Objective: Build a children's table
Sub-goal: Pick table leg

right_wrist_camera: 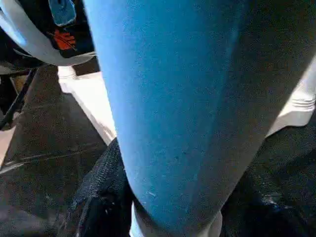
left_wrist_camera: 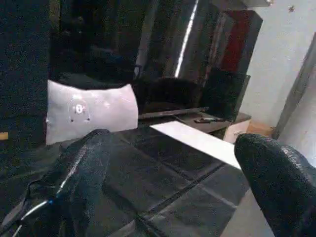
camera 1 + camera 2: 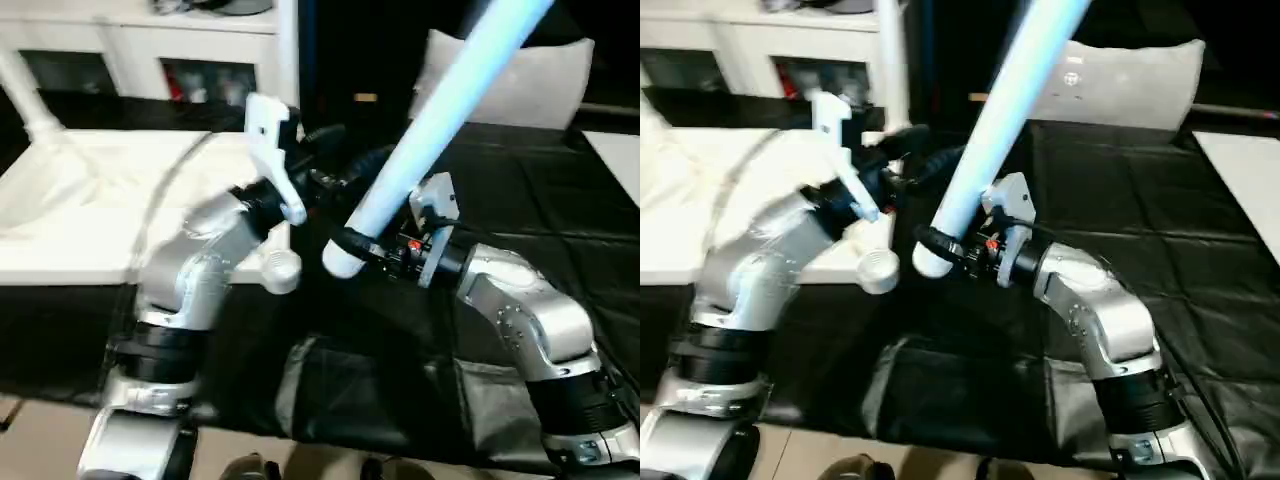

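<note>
Left eye view gives you the clearest look at the table leg [image 3: 440, 125]: it is long, round and pale blue-white, and it leans up and away from the robot, with its thick lower end near the middle of the picture. The right gripper [image 3: 352, 248] holds this leg close to that lower end, with its black fingers closed around it. In the right wrist view you see the same leg [image 1: 177, 108] very near, with one black finger [image 1: 101, 190] pressed on its side.

The table top [image 3: 90, 200] lies upside down at the left on the black cloth [image 3: 540, 210], and one round corner socket [image 3: 281, 268] stands at its near corner, just beside the lower end of the leg. You cannot tell if they touch.

The left gripper [image 2: 173, 192] has its jaws wide apart and holds nothing; in the left wrist view you see its two black fingers [image 2: 279, 177] well apart, with only cloth between them. The left arm [image 3: 200, 270] reaches over the near edge of the table top.

Behind stands a white cushion [image 3: 530, 80] and at the far left a white cabinet [image 3: 130, 50].
</note>
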You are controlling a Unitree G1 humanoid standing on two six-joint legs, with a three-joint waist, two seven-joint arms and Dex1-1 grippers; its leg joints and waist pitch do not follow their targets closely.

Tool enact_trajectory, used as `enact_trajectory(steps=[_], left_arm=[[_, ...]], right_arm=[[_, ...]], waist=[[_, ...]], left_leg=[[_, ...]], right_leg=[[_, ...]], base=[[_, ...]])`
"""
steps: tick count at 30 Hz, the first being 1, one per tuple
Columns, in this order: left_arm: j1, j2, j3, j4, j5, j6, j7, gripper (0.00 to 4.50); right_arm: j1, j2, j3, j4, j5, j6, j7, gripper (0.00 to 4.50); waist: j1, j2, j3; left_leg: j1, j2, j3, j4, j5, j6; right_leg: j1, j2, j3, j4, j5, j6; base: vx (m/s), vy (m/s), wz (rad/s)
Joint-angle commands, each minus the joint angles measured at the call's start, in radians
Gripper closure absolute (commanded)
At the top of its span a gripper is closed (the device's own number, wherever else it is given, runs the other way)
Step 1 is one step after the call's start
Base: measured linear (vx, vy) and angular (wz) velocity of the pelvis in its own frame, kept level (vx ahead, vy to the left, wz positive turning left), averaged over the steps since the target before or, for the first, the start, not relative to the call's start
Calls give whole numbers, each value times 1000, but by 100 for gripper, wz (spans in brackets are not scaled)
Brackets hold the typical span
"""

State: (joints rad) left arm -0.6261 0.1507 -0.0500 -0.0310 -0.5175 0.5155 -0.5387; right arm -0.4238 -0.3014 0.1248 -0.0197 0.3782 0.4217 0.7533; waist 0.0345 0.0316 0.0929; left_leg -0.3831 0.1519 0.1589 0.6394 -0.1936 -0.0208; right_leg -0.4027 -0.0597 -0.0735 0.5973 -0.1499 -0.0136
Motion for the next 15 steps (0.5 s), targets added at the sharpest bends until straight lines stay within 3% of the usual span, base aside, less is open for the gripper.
enact_trajectory(steps=[1, 4, 5, 6, 8, 9, 11, 12, 13, 14, 15], left_arm=[[7, -1, -51, -74, -33, 27, -61, 0], [27, 20, -9, -61, 19, -1, -14, 0], [27, 20, -8, -61, 20, -1, -13, 0], [64, 55, 23, -65, 63, -26, 36, 0], [124, 91, 64, -96, 92, -26, 84, 0], [158, 101, 88, -119, 96, -13, 109, 0], [196, 109, 111, -141, 108, 13, 148, 0], [260, 119, 132, -174, 129, 42, 190, 0], [293, 120, 135, -186, 144, 34, 201, 0], [358, 114, 139, -196, 196, 36, 259, 0], [367, 112, 140, -196, 204, 34, 268, 0]], right_arm=[[-5, 15, 8, 32, -42, -5, -63, 260], [13, 27, -11, 27, -56, -13, -107, 260], [14, 27, -11, 27, -57, -13, -108, 260], [43, 38, -37, -6, -58, 5, -161, 260], [90, 54, -72, -70, -61, 45, -240, 260], [115, 65, -92, -106, -68, 84, -292, 260], [146, 80, -117, -145, -69, 140, -350, 260], [197, 99, -145, -202, -73, 219, -413, 260], [223, 104, -151, -230, -73, 248, -432, 260], [272, 116, -159, -285, -97, 293, -480, 260], [278, 117, -159, -292, -102, 297, -487, 260]], waist=[[0, -11, -84], [-2, 0, -82], [-5, -2, -81], [-3, 24, -79], [-11, 20, -79], [-14, 25, -77], [-16, 29, -76], [-19, 28, -77], [-17, 27, -75], [-18, 34, -72], [-19, 33, -70]], left_leg=[[13, 65, -25, -85, -244, 10], [18, 66, -27, -86, -256, 3], [18, 66, -26, -87, -266, 1], [20, 66, -30, -87, -278, -6], [18, 70, -31, -95, -298, -14], [19, 65, -31, -95, -302, -18], [21, 60, -29, -94, -314, -18], [22, 60, -29, -93, -314, -21], [21, 60, -28, -95, -305, -14], [24, 59, -28, -94, -326, -15], [21, 60, -30, -96, -330, -16]], right_leg=[[49, -88, 50, -82, -401, -178], [44, -86, 49, -81, -413, -177], [45, -84, 48, -84, -414, -175], [43, -83, 48, -80, -409, -174], [44, -77, 50, -80, -370, -165], [44, -74, 50, -77, -370, -164], [42, -74, 48, -83, -407, -155], [42, -73, 49, -83, -412, -151], [41, -74, 49, -88, -422, -143], [36, -72, 47, -95, -463, -126], [36, -71, 47, -97, -475, -116]], base=[[0, 0, 0], [0, 0, 0], [0, 0, 0], [0, 0, 0], [0, 0, 0], [0, 0, 0], [0, 0, 0], [0, 0, 0], [0, 0, 0], [0, 0, 0], [0, 0, 0]])
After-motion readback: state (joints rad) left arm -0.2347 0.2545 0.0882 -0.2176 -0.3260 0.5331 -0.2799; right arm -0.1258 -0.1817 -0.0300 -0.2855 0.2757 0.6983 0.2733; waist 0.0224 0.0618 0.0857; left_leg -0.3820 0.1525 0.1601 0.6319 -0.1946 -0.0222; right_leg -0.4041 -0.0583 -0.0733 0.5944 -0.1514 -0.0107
